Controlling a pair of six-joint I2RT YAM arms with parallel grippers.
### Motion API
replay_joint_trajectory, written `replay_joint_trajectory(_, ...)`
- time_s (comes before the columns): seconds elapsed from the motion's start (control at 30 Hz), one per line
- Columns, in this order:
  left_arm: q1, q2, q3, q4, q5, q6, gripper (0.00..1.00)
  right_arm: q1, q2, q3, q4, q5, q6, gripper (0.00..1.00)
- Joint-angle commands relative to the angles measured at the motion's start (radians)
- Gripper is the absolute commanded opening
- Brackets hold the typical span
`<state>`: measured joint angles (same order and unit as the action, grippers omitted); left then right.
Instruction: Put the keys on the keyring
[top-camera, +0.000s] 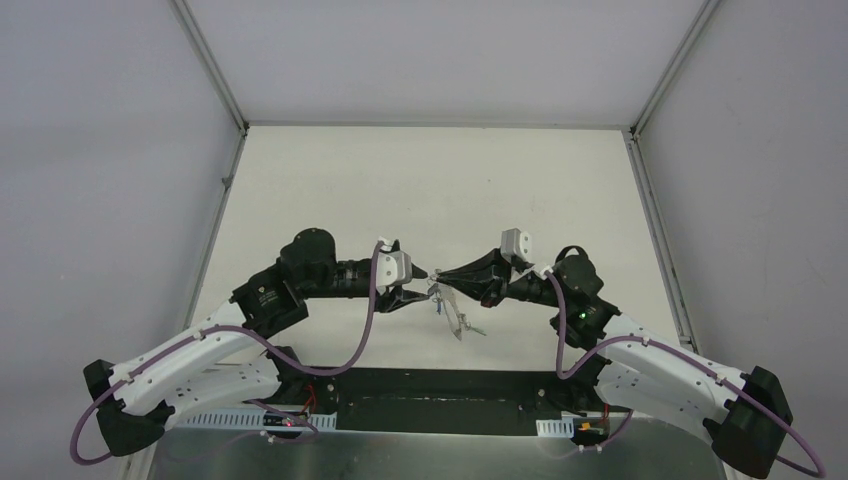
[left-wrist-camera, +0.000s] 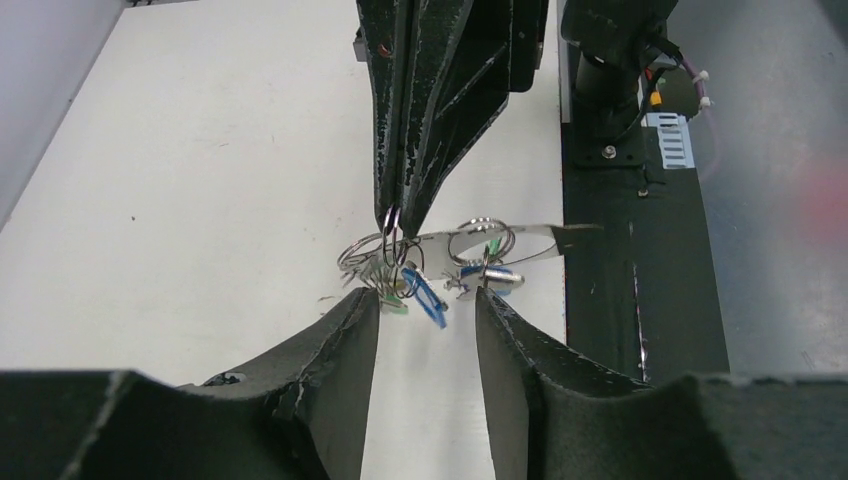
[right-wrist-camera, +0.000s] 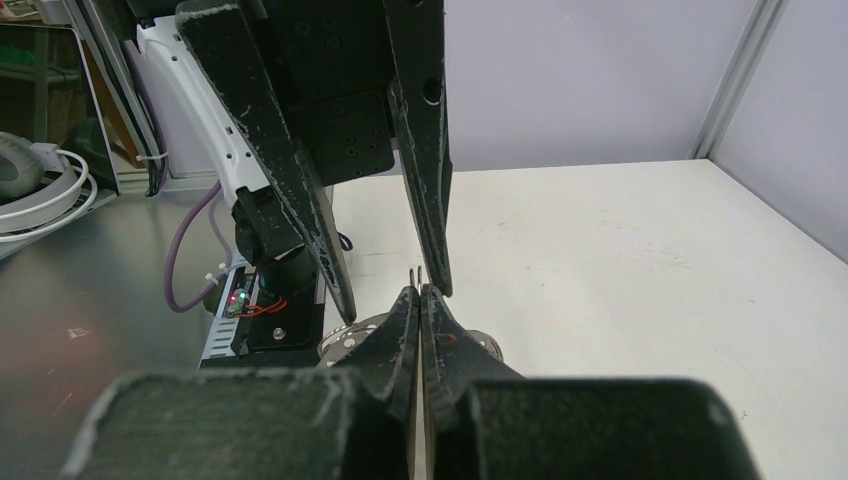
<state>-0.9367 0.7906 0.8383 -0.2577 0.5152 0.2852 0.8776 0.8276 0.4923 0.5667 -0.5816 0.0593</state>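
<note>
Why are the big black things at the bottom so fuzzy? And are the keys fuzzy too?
Left wrist view: the left gripper sits close to the lens and looks soft, while the keys and keyring are sharp and glinting. Right wrist view: the right gripper is a dark blur. Top view: even light, faint shadows.

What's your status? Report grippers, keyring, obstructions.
Left gripper jaws open, straddling the keys. Right gripper jaws shut on the keyring. Nothing seen in the way.
</note>
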Motion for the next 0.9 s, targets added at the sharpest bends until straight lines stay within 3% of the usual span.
replay_joint_trajectory(0.0, -0.007, 0.017, -0.005, 0.138, 0.002, -0.066, 0.40, 0.001, -0.010, 0.011, 0.102, 0.016, 0.018, 0.00)
replay_joint_trajectory(0.27, -0.007, 0.024, -0.024, 0.202, -0.028, -0.112, 0.34, 0.001, -0.010, 0.008, 0.106, 0.016, 0.023, 0.00)
replay_joint_trajectory(0.53, -0.008, 0.025, -0.028, 0.199, -0.022, -0.111, 0.00, 0.002, -0.010, 0.003, 0.119, 0.026, 0.030, 0.00)
replay_joint_trajectory(0.87, -0.007, 0.021, -0.017, 0.200, -0.064, -0.134, 0.00, 0.002, -0.013, -0.009, 0.129, 0.032, 0.042, 0.00)
